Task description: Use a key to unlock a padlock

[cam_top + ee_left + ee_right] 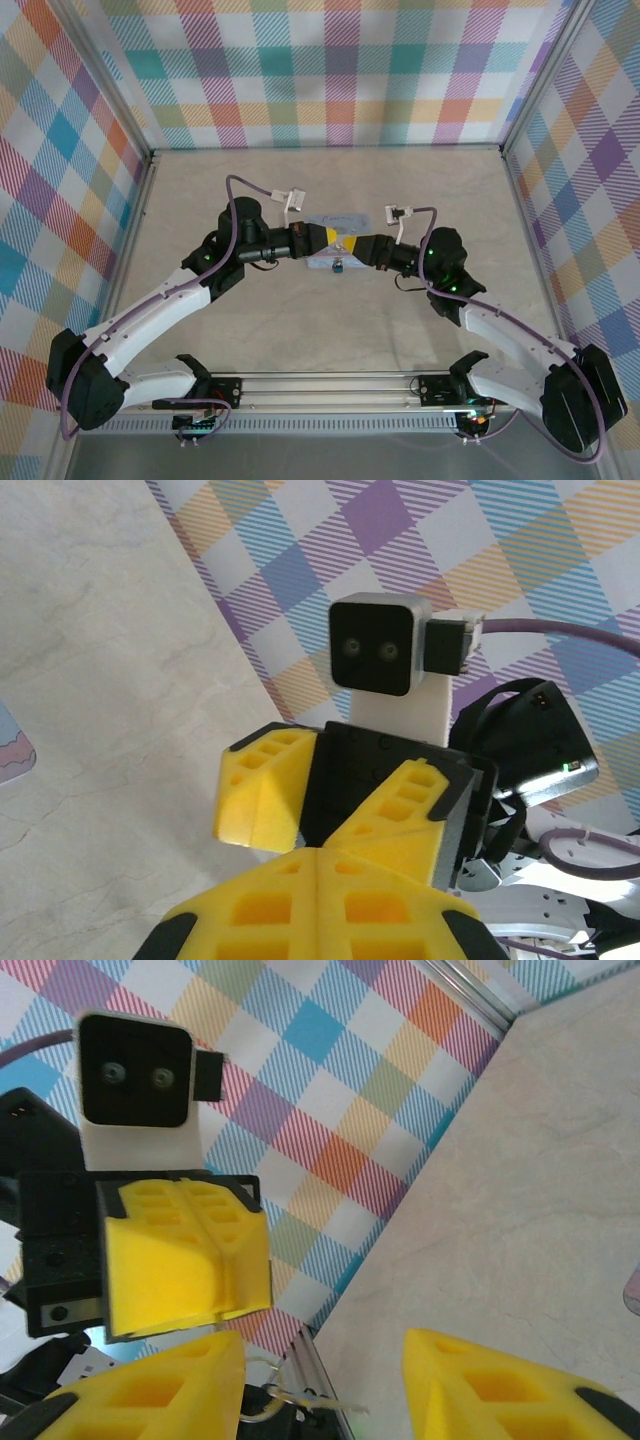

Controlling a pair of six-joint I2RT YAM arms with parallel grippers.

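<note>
Pale blue tin on the desk; its contents could not be told. The padlock, a small dark-blue body, lay at the tin's near edge. Over the tin the left end effector had its fingers pressed together, while the right end effector faced it with fingers spread. What may have been the key, a thin silvery sliver, showed beside the right one's finger
</note>
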